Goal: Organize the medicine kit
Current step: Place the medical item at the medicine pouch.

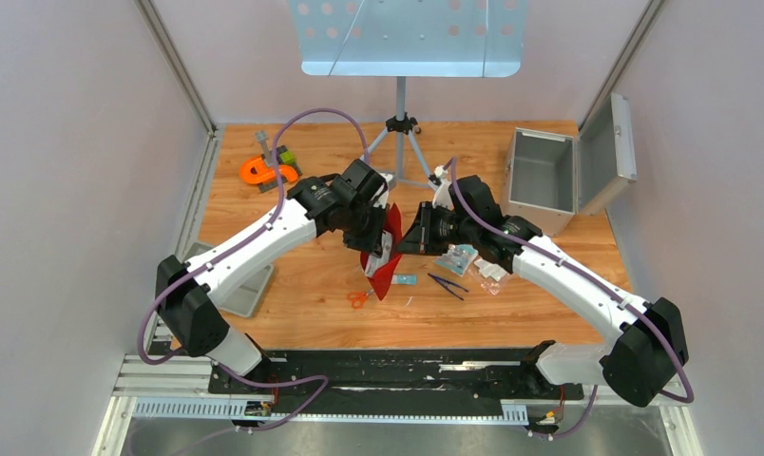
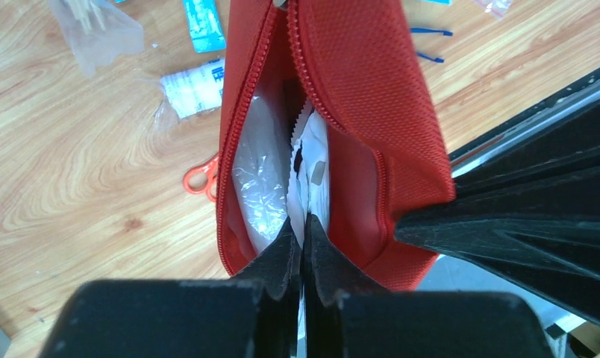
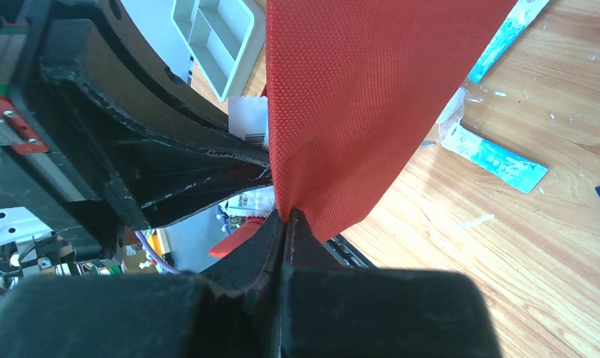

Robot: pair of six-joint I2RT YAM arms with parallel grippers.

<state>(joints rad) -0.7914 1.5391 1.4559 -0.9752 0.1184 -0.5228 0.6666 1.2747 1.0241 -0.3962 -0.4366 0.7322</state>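
Right gripper (image 3: 286, 216) pinches the red pouch (image 2: 357, 89) aloft, seemingly so left gripper (image 2: 303, 224), clamping a white packet (image 2: 318, 195), can fill it.

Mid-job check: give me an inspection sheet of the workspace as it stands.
Surface: wooden table, no spills seen.
Job's things: case far right, lid swung open, interior looks empty; red pouch held up mid-table, unzipped, white contents showing.
Clutter: scissors, tweezers and packets loose below the pouch; tray at the left edge; orange object far left.
Grippers: left gripper shut on a white packet; right gripper shut on the pouch.
Cables: purple cables loop along both arms, no snag seen.
Surroundings: tripod on the back of the table; plain walls.
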